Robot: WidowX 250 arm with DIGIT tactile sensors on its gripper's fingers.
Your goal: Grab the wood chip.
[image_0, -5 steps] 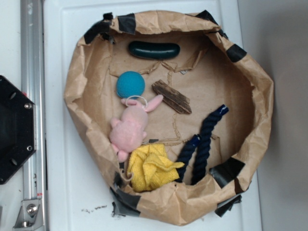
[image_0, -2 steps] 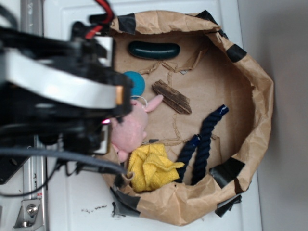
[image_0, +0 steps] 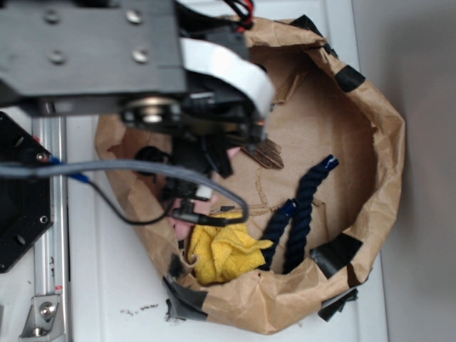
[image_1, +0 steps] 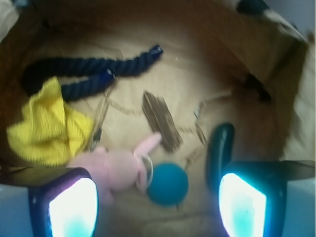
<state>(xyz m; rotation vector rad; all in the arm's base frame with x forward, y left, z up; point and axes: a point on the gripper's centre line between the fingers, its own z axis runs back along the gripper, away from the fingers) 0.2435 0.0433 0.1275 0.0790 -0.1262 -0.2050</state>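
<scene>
Rough grainy wood chip (image_1: 161,120), crumpled matt paper liner (image_0: 370,135), fuzzy yellow cloth (image_1: 47,127), twisted navy rope (image_1: 94,74).

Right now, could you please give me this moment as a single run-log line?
phase: approach | end effector: open, empty, above teal ball | wood chip: flat on brown paper, untouched, beside pink bunny's ear

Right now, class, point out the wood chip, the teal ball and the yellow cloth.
wood chip (image_1: 161,120), wrist view, middle of its grainy face.
teal ball (image_1: 168,184), wrist view, centre of the ball.
yellow cloth (image_0: 222,251), exterior view, middle of the crumpled folds.
</scene>
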